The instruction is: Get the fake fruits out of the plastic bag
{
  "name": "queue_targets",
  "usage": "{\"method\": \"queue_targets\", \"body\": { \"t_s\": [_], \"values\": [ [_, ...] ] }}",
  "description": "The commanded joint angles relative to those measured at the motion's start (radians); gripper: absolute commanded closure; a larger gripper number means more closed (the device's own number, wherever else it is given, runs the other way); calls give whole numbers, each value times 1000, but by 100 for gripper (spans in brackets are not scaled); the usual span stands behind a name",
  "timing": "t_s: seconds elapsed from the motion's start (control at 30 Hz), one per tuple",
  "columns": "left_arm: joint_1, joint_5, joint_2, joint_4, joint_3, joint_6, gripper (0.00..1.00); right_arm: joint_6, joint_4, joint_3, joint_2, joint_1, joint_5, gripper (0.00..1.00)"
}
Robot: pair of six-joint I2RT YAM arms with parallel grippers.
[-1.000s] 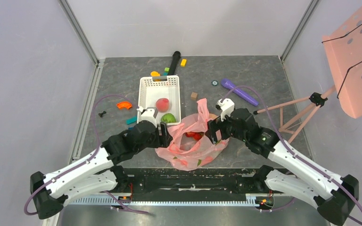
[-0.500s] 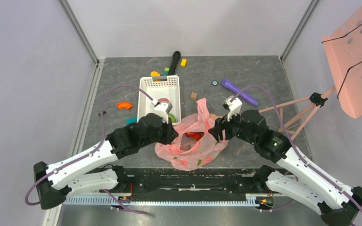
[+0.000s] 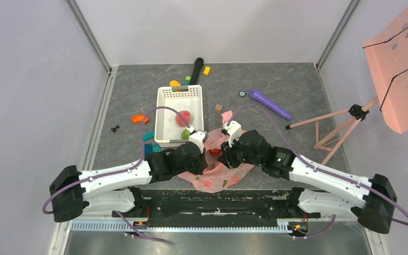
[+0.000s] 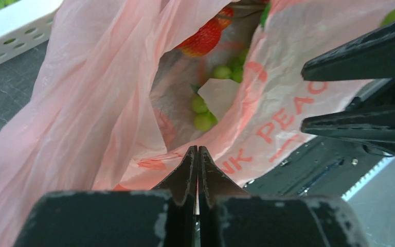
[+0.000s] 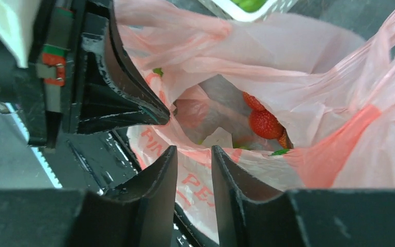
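**Position.** The bag [image 3: 222, 174] is found on the table [image 3: 297, 85], near its near edge and between the two arms. It lies just beside the near right corner of the white basket [image 3: 159, 114]. One red fruit [image 3: 182, 118] is seen lying in the basket, outside the bag.

**Tools.** The left gripper [image 4: 197, 149] is closed, with the film of the bag's rim pinched at its tips. The right gripper [image 5: 193, 148] is partly open. Its jaws are set either side of the printed rim, and no film is yet seen clamped between them.

**Step in hand.** This is judged to be the opening of the bag's mouth so that the contents can be reached.
- The right jaws should be closed on a single layer of rim only, as a double layer would hold the mouth shut.
- The two grips should then be drawn apart gently and kept low.
- Thin film of this kind is expected to tear or slip if it is jerked.
- A sharp lift could cause the contents to be tipped out.

**Condition of the bag.** The bag is thin, pink, translucent and heavily creased, with red lettering near the rim, and its mouth is gaping. Inside it, a strawberry [image 4: 204, 38] and a cluster of small green balls [image 4: 203, 121] are visible on the floor of the bag. Whether anything more lies under the folds cannot be determined.
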Motion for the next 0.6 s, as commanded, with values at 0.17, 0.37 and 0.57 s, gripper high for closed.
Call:
{"method": "queue_targets", "body": {
  "t_s": [0.17, 0.37, 0.57],
  "values": [
    [-3, -51, 75, 153, -51, -44, 98, 51, 135, -24, 192, 12, 157, 73],
    [-3, -54, 86, 163, -67, -35, 98, 84, 18, 36, 278, 12, 256, 76],
    [-3, -51, 116, 176, -76, -36, 98, 109, -89, 16, 242, 12, 284, 76]
  ]
}}
